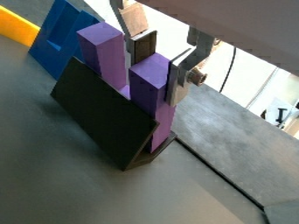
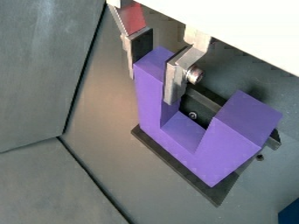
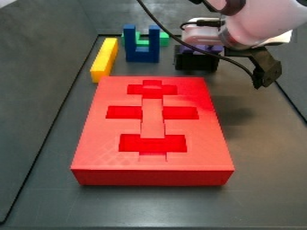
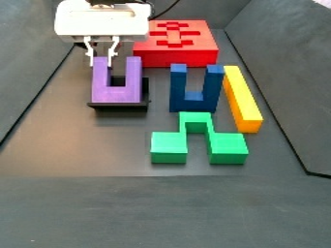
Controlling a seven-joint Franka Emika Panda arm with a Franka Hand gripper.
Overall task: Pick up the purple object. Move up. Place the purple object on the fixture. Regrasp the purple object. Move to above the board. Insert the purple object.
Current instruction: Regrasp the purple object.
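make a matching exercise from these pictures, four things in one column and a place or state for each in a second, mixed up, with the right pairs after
Things:
1. purple object
2. gripper
3. yellow bar
4. board

Places or states:
A. lying flat beside the blue U-shaped block
B. standing prongs up on the fixture
C. red slab with recessed cutouts
D. fingers either side of one purple prong

Pairs: 1-B, 2-D, 3-A, 4-C

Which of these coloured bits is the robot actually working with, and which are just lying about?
In the job:
purple object, standing on the fixture
gripper, fingers astride one prong
red board

Lying about:
blue block
yellow bar
green piece
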